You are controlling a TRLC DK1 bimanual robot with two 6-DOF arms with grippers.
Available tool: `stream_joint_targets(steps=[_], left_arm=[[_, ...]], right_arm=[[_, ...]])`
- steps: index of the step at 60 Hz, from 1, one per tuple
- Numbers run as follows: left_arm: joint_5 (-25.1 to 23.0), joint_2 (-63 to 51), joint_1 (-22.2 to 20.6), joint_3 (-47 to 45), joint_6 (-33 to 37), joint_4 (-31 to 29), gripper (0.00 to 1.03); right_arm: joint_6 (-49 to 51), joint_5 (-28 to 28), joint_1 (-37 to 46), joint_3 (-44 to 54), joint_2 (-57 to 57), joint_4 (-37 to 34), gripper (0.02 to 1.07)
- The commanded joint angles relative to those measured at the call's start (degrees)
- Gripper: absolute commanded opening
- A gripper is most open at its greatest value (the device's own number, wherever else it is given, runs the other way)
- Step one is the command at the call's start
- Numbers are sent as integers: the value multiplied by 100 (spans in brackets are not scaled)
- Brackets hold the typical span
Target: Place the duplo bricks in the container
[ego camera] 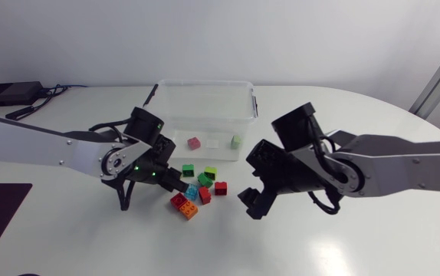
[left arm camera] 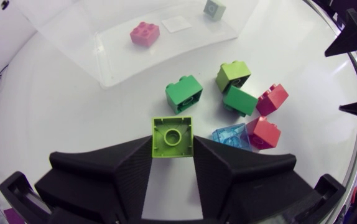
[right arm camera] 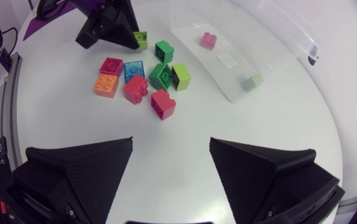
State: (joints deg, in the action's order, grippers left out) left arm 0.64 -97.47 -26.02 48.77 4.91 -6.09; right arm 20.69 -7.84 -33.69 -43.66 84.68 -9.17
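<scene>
The left fingers [left arm camera: 125, 165] are clamped on the flat sides of a lime green duplo brick [left arm camera: 172, 133] near the clear container [ego camera: 205, 84], the right fingers [right arm camera: 91, 168] are apart, and the brick looks light, hard and smooth, so flat sides grip best.

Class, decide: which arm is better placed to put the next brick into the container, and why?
Left. The left gripper is shut on a lime brick, with the container just ahead of it; the right gripper is open and holds nothing.
</scene>
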Motion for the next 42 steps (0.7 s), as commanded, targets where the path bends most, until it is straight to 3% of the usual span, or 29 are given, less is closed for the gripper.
stream_joint_targets(steps=[1,12,25,42], left_arm=[[-56,431,71,-158,116,-103,32],[-223,1266,185,-105,204,-551,32],[-284,1898,229,53,248,-657,32],[-434,1855,431,730,239,-762,32]], right_arm=[[199,-113,-67,-204,312,117,92],[348,-201,-155,-380,848,328,92],[498,-262,-182,-635,1498,539,92],[586,-254,-182,-1259,2070,390,87]])
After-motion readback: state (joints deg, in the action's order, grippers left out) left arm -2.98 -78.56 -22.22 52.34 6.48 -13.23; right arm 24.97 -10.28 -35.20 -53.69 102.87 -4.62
